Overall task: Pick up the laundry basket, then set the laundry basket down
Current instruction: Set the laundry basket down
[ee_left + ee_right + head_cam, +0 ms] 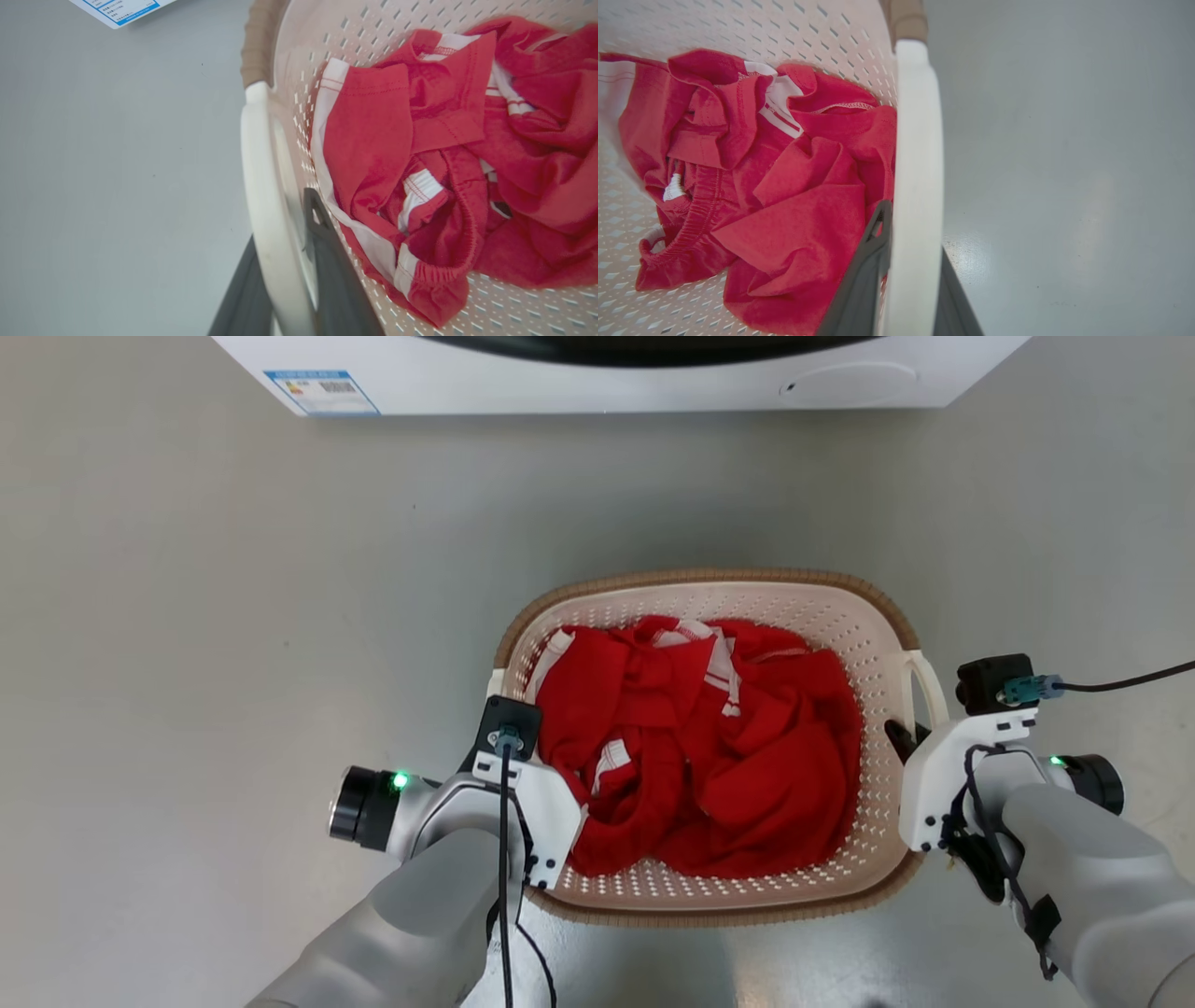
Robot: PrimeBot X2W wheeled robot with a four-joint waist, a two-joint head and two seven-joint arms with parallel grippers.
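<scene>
laundry basket (845,616), each side handle (261,186) clamped between jaws

Head view straight down over laundry basket (868,644); wrist views close, opposite sides

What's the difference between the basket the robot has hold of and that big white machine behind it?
The laundry basket is cream, perforated, with a brown woven-look rim; the washing machine is smooth white with a blue label. The basket holds red clothes and has the left end effector and right end effector on its handles; the machine stands apart, untouched. Both are pale.
</scene>
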